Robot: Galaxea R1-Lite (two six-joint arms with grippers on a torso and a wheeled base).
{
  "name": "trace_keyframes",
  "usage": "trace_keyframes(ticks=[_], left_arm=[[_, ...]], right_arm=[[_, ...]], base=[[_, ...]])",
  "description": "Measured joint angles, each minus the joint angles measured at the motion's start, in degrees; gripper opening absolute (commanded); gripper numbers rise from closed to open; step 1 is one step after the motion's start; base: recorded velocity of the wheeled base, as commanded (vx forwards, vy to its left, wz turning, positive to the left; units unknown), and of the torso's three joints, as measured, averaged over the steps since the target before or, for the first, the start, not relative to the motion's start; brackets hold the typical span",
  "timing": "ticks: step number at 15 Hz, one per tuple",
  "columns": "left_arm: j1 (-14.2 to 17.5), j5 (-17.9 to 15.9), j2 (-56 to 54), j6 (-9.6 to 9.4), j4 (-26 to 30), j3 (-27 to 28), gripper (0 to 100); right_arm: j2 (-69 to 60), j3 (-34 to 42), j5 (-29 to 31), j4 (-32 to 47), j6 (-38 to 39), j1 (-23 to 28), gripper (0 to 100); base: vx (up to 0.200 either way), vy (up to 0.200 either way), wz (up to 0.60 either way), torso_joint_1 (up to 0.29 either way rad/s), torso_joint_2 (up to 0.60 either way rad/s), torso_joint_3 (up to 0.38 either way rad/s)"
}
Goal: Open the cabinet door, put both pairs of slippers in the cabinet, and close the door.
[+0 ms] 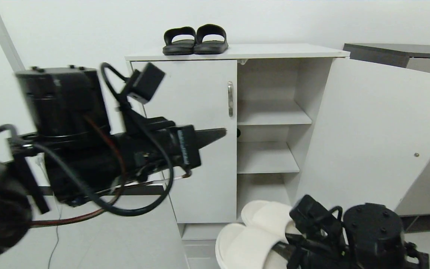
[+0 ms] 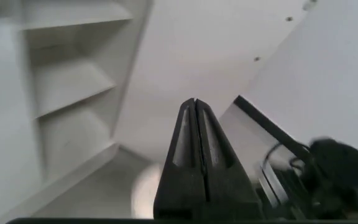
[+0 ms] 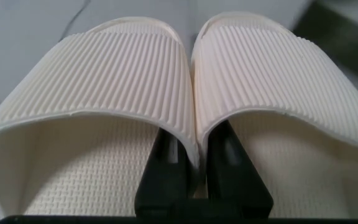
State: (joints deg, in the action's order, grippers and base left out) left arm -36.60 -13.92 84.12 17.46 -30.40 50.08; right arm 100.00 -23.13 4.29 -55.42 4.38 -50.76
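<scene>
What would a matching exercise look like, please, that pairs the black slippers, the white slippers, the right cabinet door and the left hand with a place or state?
Things:
1. black slippers
2. white slippers
3. right cabinet door
4. left hand

Place or state:
A. swung open
B. gripped by the right hand
C. shut, holding nothing
D. on top of the cabinet

Pairs: 1-D, 2-B, 3-A, 4-C.
</scene>
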Motion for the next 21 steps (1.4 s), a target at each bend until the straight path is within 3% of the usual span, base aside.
trace_keyframes(ticks=[2,4,7,9,11,14,18,20,21], left_arm=[[2.12,4.11,-10.17,-0.05,6.79,-4.77,0],[3.25,10.51,-20.39,-0.96,13.1,-9.05,0],[5.18,23.63,-34.37,-5.42,21.08,-16.21,0],[10.83,31.66,-42.0,-9.17,23.43,-21.42,0],[17.16,37.86,-50.19,-11.25,24.16,-26.4,0],[24.04,40.36,-61.27,-12.57,24.71,-33.72,0],[32.94,40.57,-73.57,-15.25,25.7,-43.74,0],[35.76,38.91,-78.53,-16.68,26.95,-47.25,0],[36.19,35.57,-80.43,-17.13,27.61,-48.59,0]], right_arm=[[5.38,-7.69,9.19,0.02,4.64,0.85,0],[9.98,-12.97,14.75,0.16,6.13,3.17,0],[14.56,-18.19,22.26,1.08,6.24,5.53,0],[16.48,-20.25,23.92,1.83,6.29,6.78,0],[17.59,-20.81,24.14,1.89,6.33,7.08,0],[18.14,-20.97,24.2,1.74,6.33,7.19,0],[18.32,-20.81,24.2,1.74,6.27,6.8,0],[18.41,-20.75,24.17,1.77,6.27,6.78,0],[18.44,-20.75,24.2,1.74,6.27,6.78,0]], base=[[0.0,0.0,0.0,0.0,0.0,0.0],[0.0,0.0,0.0,0.0,0.0,0.0],[0.0,0.0,0.0,0.0,0.0,0.0],[0.0,0.0,0.0,0.0,0.0,0.0],[0.0,0.0,0.0,0.0,0.0,0.0],[0.0,0.0,0.0,0.0,0.0,0.0],[0.0,0.0,0.0,0.0,0.0,0.0],[0.0,0.0,0.0,0.0,0.0,0.0],[0.0,0.0,0.0,0.0,0.0,0.0]])
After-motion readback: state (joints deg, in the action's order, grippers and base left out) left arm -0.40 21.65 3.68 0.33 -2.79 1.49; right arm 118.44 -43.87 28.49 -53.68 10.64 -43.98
